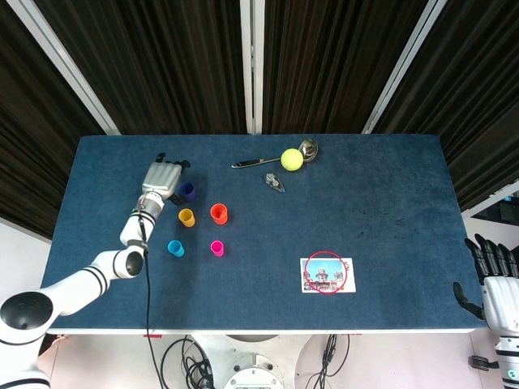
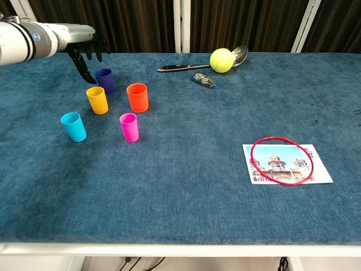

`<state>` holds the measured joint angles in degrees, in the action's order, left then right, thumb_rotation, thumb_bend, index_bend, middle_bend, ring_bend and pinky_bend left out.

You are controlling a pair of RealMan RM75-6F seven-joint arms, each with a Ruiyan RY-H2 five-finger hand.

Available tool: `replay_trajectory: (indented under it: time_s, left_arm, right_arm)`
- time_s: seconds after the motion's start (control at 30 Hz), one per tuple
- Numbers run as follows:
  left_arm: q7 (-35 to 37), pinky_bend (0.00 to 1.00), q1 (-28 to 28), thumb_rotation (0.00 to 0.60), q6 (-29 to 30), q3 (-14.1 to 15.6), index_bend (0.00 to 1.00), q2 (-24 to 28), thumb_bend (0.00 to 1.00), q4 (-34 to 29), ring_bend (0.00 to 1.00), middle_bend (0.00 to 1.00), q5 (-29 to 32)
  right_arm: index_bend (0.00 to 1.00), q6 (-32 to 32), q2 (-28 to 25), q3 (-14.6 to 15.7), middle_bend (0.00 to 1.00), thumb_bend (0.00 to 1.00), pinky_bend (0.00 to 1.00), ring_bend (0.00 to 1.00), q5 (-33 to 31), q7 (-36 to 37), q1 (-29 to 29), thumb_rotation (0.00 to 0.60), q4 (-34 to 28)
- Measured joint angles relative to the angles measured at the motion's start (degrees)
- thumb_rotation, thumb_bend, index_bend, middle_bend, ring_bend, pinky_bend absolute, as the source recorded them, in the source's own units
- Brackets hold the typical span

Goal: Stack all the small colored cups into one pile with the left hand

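Left hand (image 1: 161, 180) hangs released, fingers apart, just beside the dark blue cup (image 2: 105, 81) at its nine o'clock. Right hand (image 1: 497, 277) rests open off the table's (image 1: 389, 211) four o'clock corner.

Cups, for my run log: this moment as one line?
left hand: open, beside purple cup | five cups unstacked | right hand: open, off table

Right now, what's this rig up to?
The left hand hovers with fingers apart by the purple cup, holding nothing. All five cups stand apart and upright on the blue table: purple, yellow cup, orange cup, cyan cup, pink cup. Nothing is stacked yet. The right hand sits idle and open at the table's near right corner.
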<state>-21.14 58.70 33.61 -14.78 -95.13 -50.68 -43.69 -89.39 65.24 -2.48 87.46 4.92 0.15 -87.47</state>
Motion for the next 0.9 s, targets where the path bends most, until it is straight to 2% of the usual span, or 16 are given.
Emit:
replay_trajectory:
  time_s: [0.23,0.5,0.7,0.9]
  left_arm:
    - [2.2,0.02,1.3,0.600,-1.6,0.7,0.28,-3.1,0.19,5.0,0.33,0.30,-2.8]
    - [2.6,0.06,1.5,0.600,-1.9,1.6,0.38,-4.6,0.25,8.4,0.48,0.42,-4.6]
    - [2.9,0.10,0.9,0.600,-1.3,1.5,0.45,-4.7,0.26,8.5,0.54,0.48,-5.0]
    - [3.1,0.11,0.9,0.600,-0.1,1.1,0.47,-4.1,0.26,6.9,0.55,0.51,-6.0]
  right_arm:
    - [0.00,0.8,0.0,-0.2,0.00,0.33,0.00,0.00,-0.6,0.8,0.2,0.600,0.7]
    - [0.00,1.3,0.0,-0.3,0.00,0.33,0.00,0.00,-1.1,1.1,0.1,0.600,1.2]
    - [0.00,1.9,0.0,-0.2,0.00,0.33,0.00,0.00,-1.1,0.8,0.3,0.600,1.0]
    - [0.00,2.0,-0.2,-0.4,0.00,0.33,0.00,0.00,-1.2,0.7,0.4,0.600,0.7]
